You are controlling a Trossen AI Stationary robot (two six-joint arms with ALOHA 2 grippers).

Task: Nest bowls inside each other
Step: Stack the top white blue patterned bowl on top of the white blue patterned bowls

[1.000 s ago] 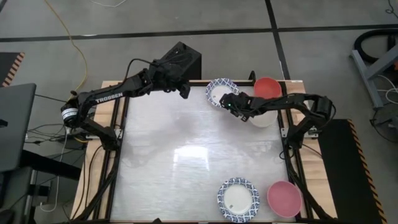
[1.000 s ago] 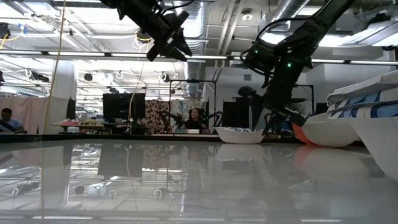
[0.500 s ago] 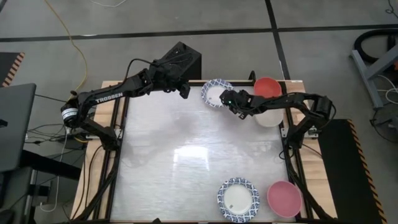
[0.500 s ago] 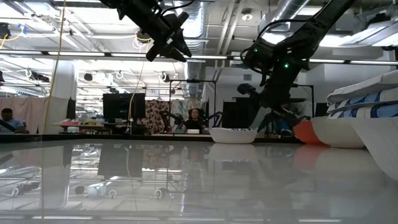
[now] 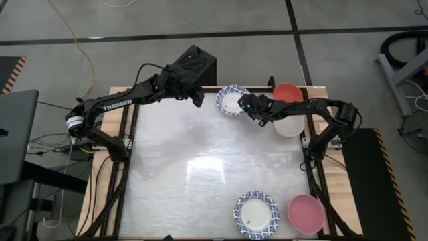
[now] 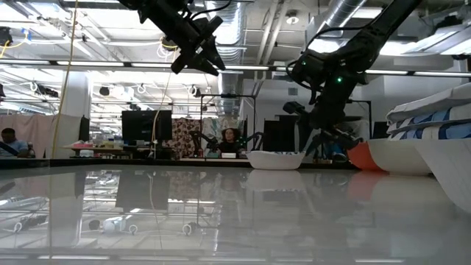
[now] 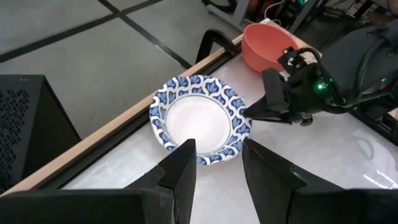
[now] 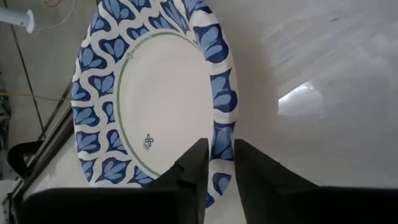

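A white bowl with a blue patterned rim (image 5: pixel 231 100) stands on its base at the table's far edge. My right gripper (image 8: pixel 221 146) reaches it from the right and is closing on its rim. Behind that arm stand a red bowl (image 5: pixel 288 91) and a plain cream bowl (image 5: pixel 289 127), the second partly hidden under the arm. My left gripper (image 7: pixel 217 146) hangs open in the air just left of the blue-rimmed bowl (image 7: pixel 199 118), touching nothing. Another blue-rimmed bowl (image 5: pixel 256 215) and a pink bowl (image 5: pixel 305 214) sit at the near right. My right gripper is closing on the blue-rimmed bowl at the right-hand part of its rim (image 8: pixel 222 124), one finger inside the bowl and one outside. The fingers (image 7: pixel 255 112) slant down from the table's right. The bowl stands upright with its base on the table.
A black box (image 5: pixel 198 62) stands just beyond the far edge, behind my left arm. The table's middle and left (image 5: pixel 180 167) hold nothing. In the low view the near bowls (image 6: pixel 434 147) fill the right side.
My right gripper has gone a little toward the table's far edge. The blue-rimmed bowl at its fingers has slid slightly toward the left edge, still upright on the table.
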